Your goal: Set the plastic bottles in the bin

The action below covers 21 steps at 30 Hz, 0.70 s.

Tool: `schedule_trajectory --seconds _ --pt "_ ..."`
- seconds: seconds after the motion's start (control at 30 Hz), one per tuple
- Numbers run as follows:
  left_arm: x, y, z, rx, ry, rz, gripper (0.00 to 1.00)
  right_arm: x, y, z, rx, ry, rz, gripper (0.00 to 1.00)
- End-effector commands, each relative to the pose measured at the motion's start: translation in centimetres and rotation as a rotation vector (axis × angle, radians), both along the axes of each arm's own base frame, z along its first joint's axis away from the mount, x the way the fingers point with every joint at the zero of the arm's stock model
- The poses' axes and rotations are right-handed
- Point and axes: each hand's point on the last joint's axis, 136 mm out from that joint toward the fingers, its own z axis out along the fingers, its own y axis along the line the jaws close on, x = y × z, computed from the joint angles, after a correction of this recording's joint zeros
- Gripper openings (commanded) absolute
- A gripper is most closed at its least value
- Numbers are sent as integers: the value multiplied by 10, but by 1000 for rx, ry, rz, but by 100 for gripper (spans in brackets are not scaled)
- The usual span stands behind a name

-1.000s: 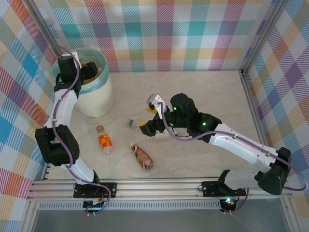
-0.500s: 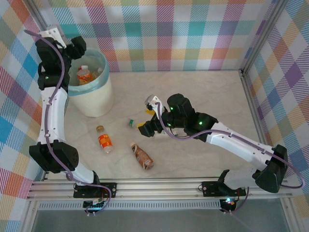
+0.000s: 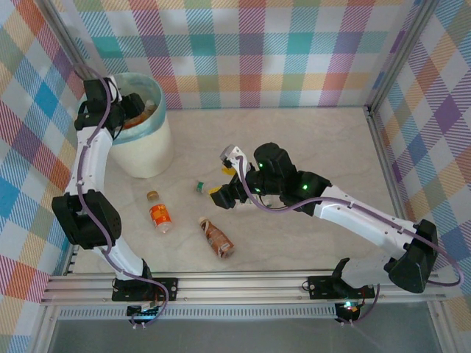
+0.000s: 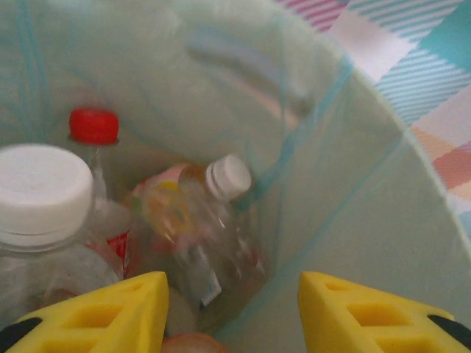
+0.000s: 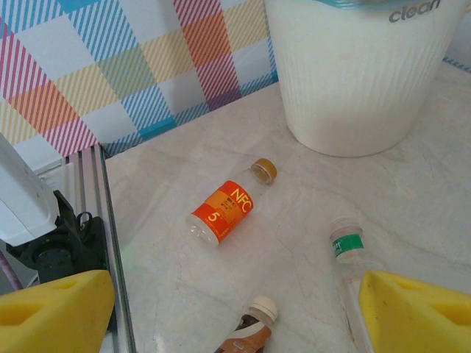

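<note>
- From the top camera, I see the left gripper (image 3: 134, 109) sitting over the mouth of the bin (image 3: 158, 151) at the far left of the table (image 3: 316, 140). From here I cannot tell how its jaws stand.
- Three plastic bottles lie on the table: an orange-label bottle (image 3: 159, 215), a brown bottle (image 3: 217, 237) and a clear bottle with a green band (image 3: 200, 187).
- The right gripper (image 3: 223, 184) hangs well above the table, just beside the clear bottle.
- On the left wrist camera I am looking down into the bin's blue-green liner. The yellow fingers (image 4: 110, 309) stand apart with nothing pinched between them.
- Below them lie a red-capped bottle (image 4: 93, 126), a wide white-capped bottle (image 4: 40, 191) and a tilted small-capped bottle (image 4: 221, 213) with a pink and yellow label.
- On the right wrist camera the yellow fingers (image 5: 51, 309) are spread wide and hold nothing.
- The clear bottle lies just inside one finger, with the brown bottle's cream cap between the fingers.
- The orange-label bottle is farther out, and the bin's white wall is beyond it.
</note>
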Motion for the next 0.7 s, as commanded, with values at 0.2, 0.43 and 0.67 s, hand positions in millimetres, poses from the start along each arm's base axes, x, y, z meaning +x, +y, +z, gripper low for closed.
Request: schedule_trajectory --seconds 0.2,0.43,0.67 --pt "-2 1 12 -31 23 7 53 -4 4 3 9 21 15 86" --pt "-17 -2 118 -19 -177 17 60 6 7 5 -32 13 -11 87" --pt "-60 -66 169 52 -291 -98 61 27 -5 -4 -114 -42 -102 87"
